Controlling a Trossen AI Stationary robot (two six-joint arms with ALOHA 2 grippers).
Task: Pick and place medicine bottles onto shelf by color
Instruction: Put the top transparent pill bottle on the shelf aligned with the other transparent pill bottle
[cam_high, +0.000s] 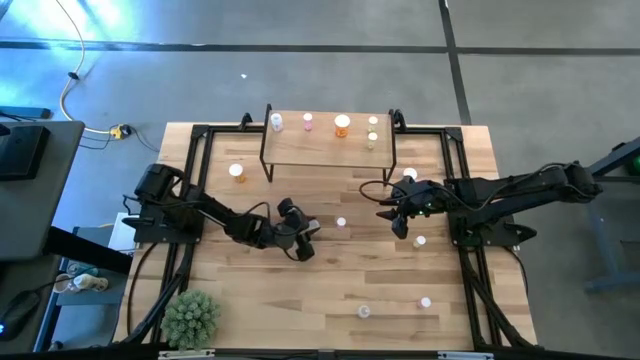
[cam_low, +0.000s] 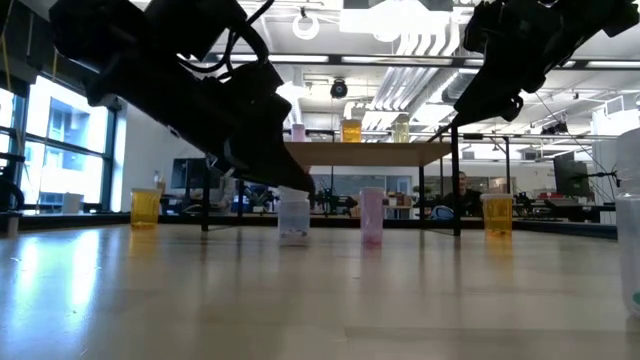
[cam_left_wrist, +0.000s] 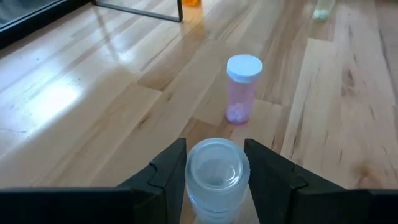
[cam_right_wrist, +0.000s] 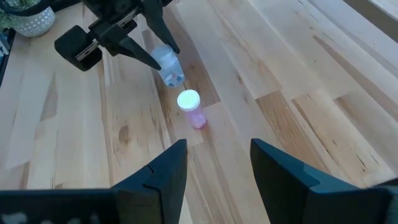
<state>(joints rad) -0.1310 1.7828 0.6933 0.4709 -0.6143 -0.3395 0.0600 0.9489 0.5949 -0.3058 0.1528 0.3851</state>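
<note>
Near the centre of the high view, the left end effector (cam_high: 306, 238) is clamped on a whitish-blue bottle (cam_left_wrist: 216, 172), one finger on each side of its body; in the low view that bottle (cam_low: 293, 215) stands on the desk (cam_high: 300, 290). Just beyond it a pink bottle (cam_left_wrist: 242, 89) with a white cap stands upright and free. The right end effector (cam_right_wrist: 217, 163) hangs above the desk right of centre, fingers spread with nothing between them. The shelf (cam_high: 325, 148) sits at upper centre of the high view, carrying a row of bottles including an orange bottle (cam_high: 342, 125). A green plant ball (cam_high: 191, 316) lies at lower left.
</note>
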